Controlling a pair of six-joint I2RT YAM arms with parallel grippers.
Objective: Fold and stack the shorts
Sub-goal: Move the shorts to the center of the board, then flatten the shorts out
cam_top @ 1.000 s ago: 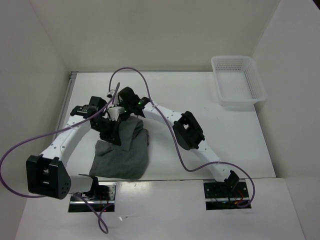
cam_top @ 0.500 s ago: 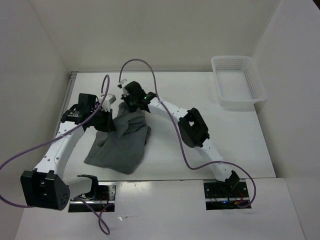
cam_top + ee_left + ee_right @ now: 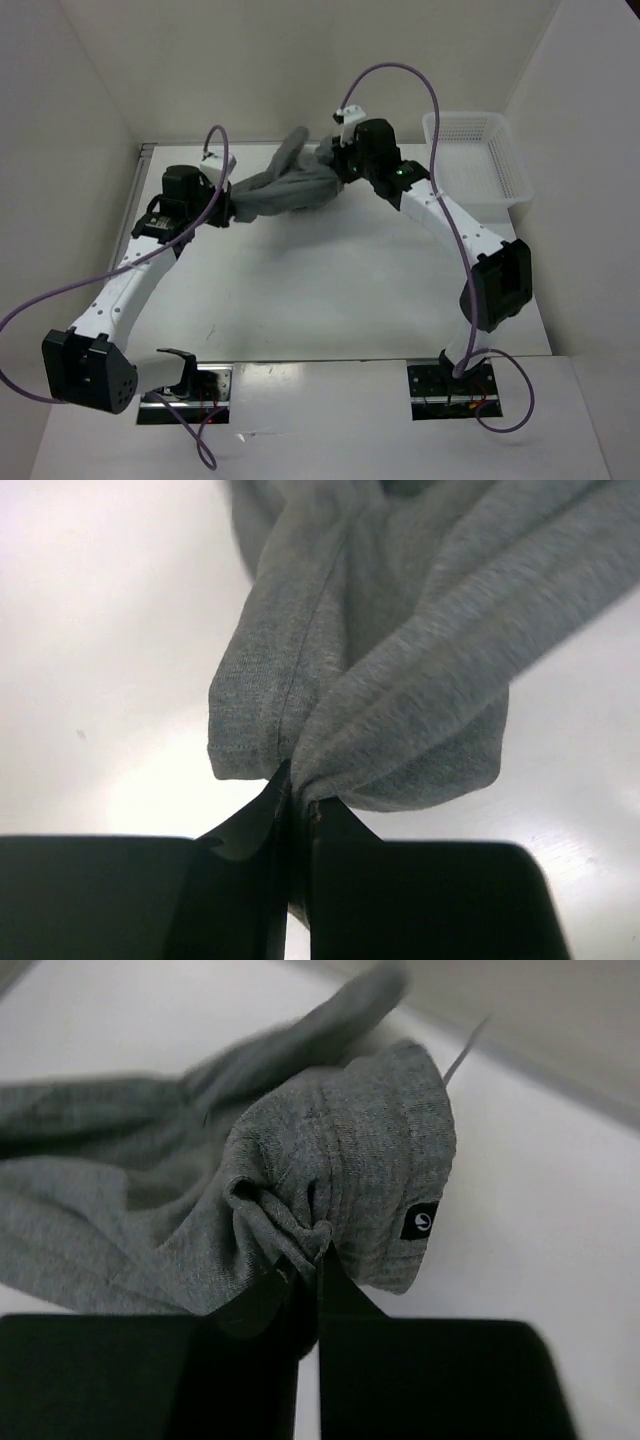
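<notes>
The grey shorts [image 3: 290, 185] hang bunched and stretched between my two grippers above the far part of the table. My left gripper [image 3: 232, 206] is shut on their left end; in its wrist view the fabric [image 3: 400, 680] is pinched at the jaw tips [image 3: 298, 792]. My right gripper [image 3: 338, 165] is shut on the right end, pinching a fold [image 3: 300, 1210] at its tips [image 3: 318, 1250] beside a small dark tag [image 3: 420, 1220]. One loose flap [image 3: 290, 150] sticks up towards the back wall.
A white mesh basket [image 3: 476, 162] stands at the far right corner of the table [image 3: 330, 290]. White walls close in the table at the back and both sides. Purple cables loop above both arms.
The right gripper has shut on the shorts and swung up and to the right. Both arms have lifted the shorts off the table's left part and stretched them out at the far side.
</notes>
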